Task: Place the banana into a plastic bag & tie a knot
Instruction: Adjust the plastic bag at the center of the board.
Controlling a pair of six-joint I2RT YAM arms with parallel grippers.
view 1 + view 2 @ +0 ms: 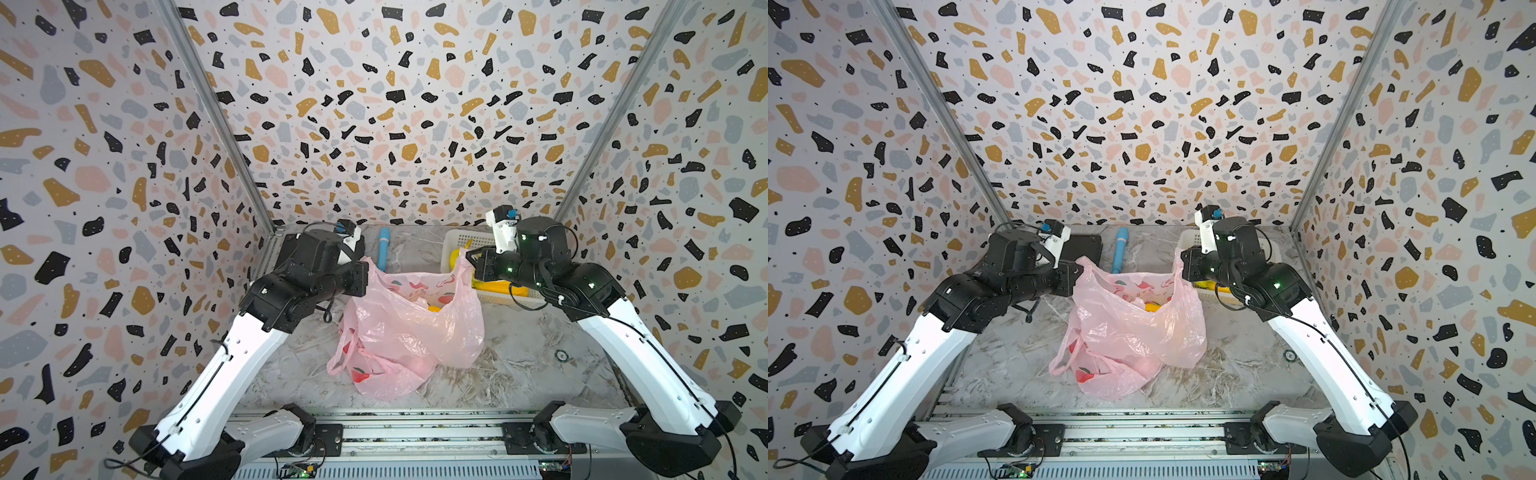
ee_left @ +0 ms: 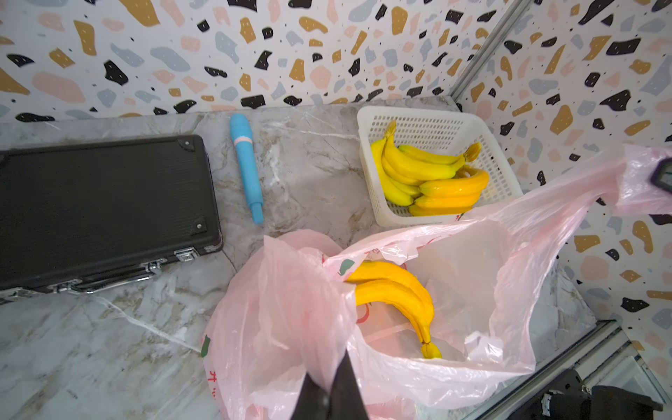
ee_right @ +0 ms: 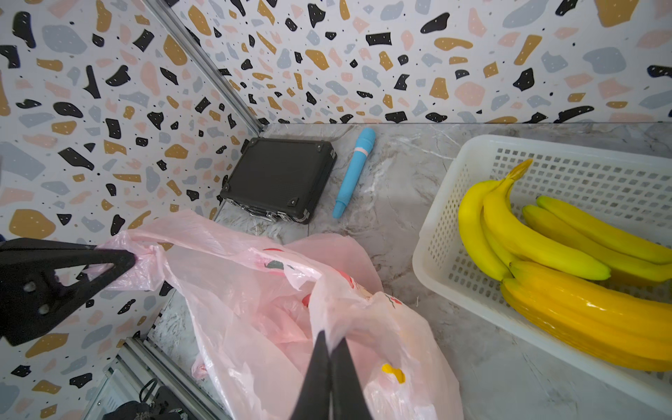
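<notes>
banana [image 2: 396, 291] inside bag [image 2: 509, 291], long axis curved, stem toward front rail [image 2: 567, 363]

Bright, even light with soft shadows; top views bow at the edges, glare whitening the arms' shells.

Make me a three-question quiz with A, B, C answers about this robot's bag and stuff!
1. Where does the blue stick lie?
A) between the black case and the white basket
B) inside the bag
C) on the floor

2. What colour is the plastic bag?
A) green
B) pink
C) black

3. What are the left gripper and right gripper doing?
A) hanging open
B) holding the blue stick
C) shut on the bag's top edges

Answers: 1 A, it lies between them; 2 B, it is see-through pink; 3 C, each pinches a bag edge in the right wrist view.
</notes>
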